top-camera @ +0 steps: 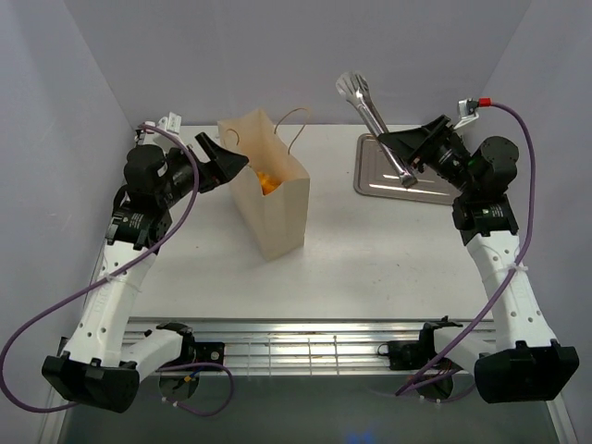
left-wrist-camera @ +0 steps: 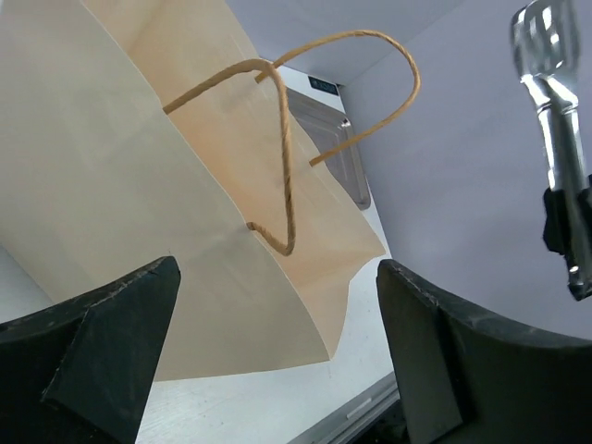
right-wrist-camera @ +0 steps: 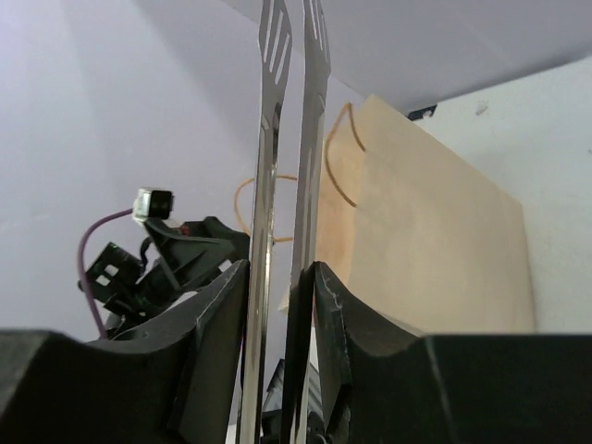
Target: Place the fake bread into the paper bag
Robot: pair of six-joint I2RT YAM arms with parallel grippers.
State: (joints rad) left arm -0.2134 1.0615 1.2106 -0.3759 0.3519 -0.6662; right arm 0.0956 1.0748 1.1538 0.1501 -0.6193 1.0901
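- Paper bag (top-camera: pixel 277 213), one: upright on the table (top-camera: pixel 370 250), mouth gaping upward, likely so pastries can drop in from above.
- Fake bread (top-camera: pixel 268 182): glossy orange showing down inside the paper bag's mouth; number of pieces impossible to tell from these views; none in view outside the paper bag.
- Left pincer (top-camera: pixel 225 155), one: just left of the paper bag's rim, fingers spread wide, gripping nothing; probably stationed there to steady the rim or hold the mouth open.
- Right pincer (top-camera: pixel 404 159), one: well to the right of the paper bag, clamped on the handles of the metal tongs (top-camera: pixel 370 113). Blades raised, close together, nothing between them; held high, seemingly to stay off the paper bag.
- Cord handles (left-wrist-camera: pixel 286 166), two: looping up from the paper bag's rim, untouched.
- Steel tray (top-camera: pixel 375 176), one: flat on the table right of the paper bag, beneath the right pincer.
- By this layout, bagging looks close to finished.
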